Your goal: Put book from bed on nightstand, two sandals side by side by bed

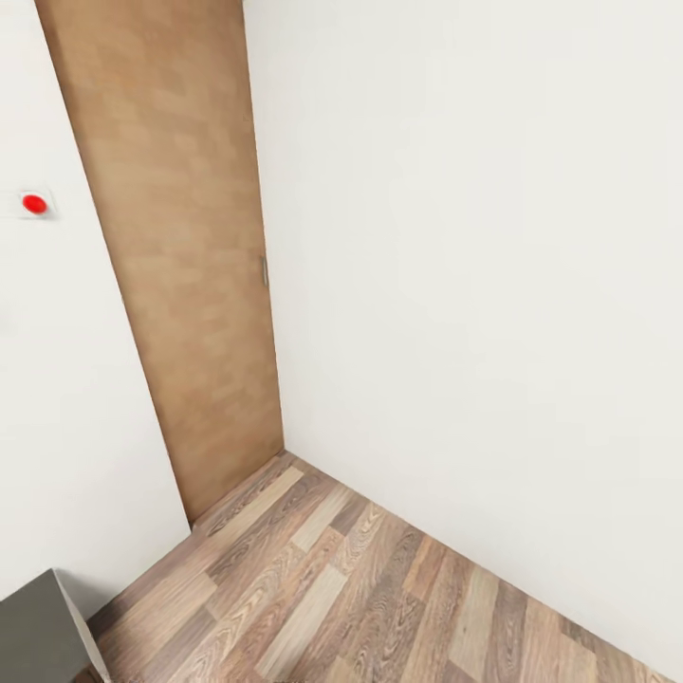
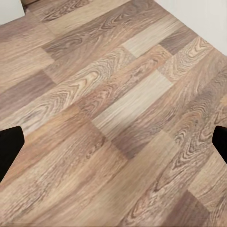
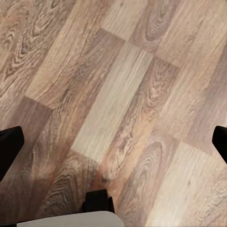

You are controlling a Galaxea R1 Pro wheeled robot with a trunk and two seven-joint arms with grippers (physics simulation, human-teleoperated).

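The book, the bed, the nightstand and the two sandals are out of view. I face a room corner with white walls and a wood-plank floor [image 1: 360, 588]. My left gripper [image 2: 114, 144] hangs open over bare planks, its dark fingertips [image 2: 9, 149] far apart at the frame's edges. My right gripper [image 3: 114, 144] is open too, its fingertips [image 3: 9, 146] wide apart above the floor, holding nothing.
A light brown wooden door [image 1: 180, 266] stands shut in the left wall, with a slim handle [image 1: 265, 270]. A red button [image 1: 34, 203] sits on the wall beside it. A grey box corner [image 1: 38, 636] is close at the lower left. The white wall [image 1: 474, 285] blocks the right.
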